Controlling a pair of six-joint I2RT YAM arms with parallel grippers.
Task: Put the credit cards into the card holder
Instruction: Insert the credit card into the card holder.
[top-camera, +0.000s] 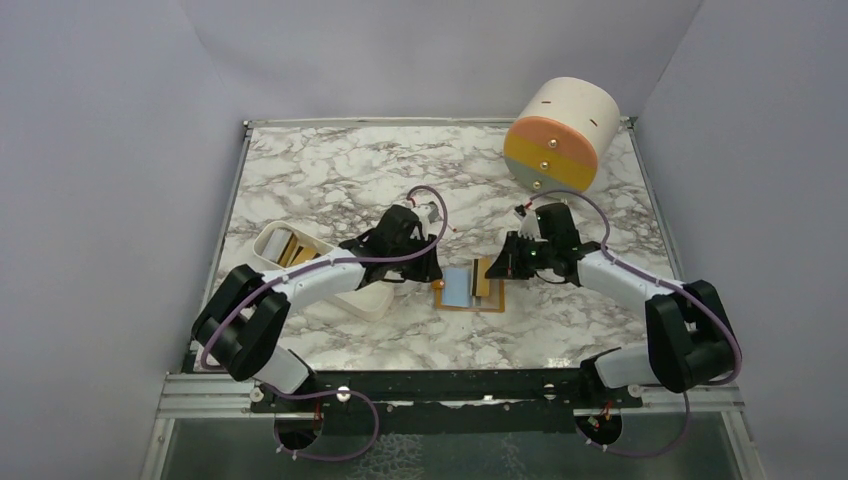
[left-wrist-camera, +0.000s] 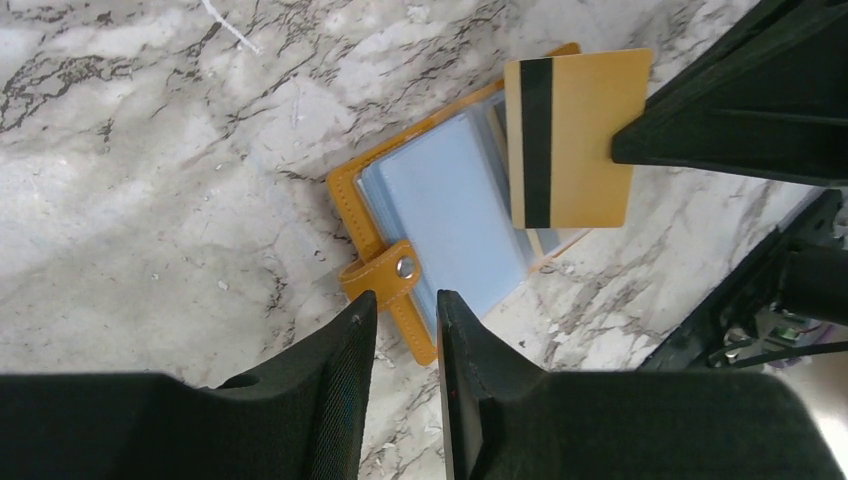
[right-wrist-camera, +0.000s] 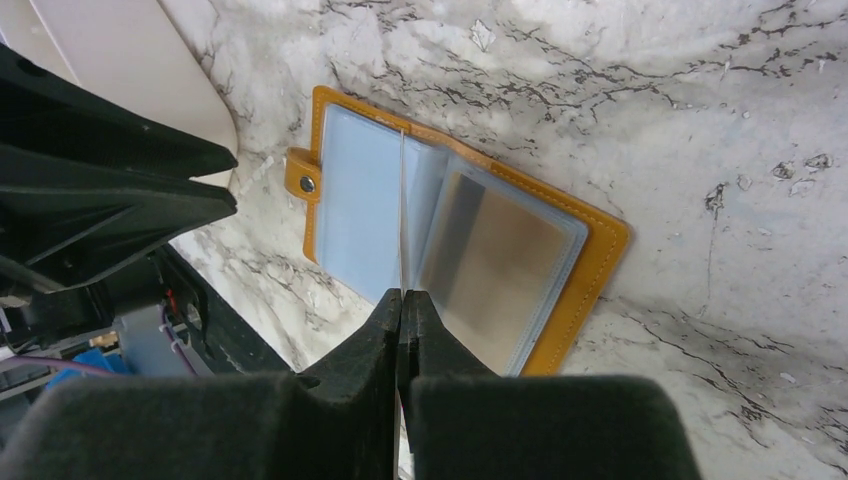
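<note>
The card holder lies open on the marble between the two arms, blue-grey sleeves up, its snap stud toward the left gripper. A golden card sits in one sleeve. My right gripper is shut on a golden credit card with a black stripe. It holds the card on edge over the open card holder, where the card shows as a thin line. My left gripper is open by a narrow gap and empty, just short of the snap tab.
A white oblong tray with more golden cards stands left of the card holder, under the left arm. A big cream-orange drum lies at the back right. Raised table edges run along both sides.
</note>
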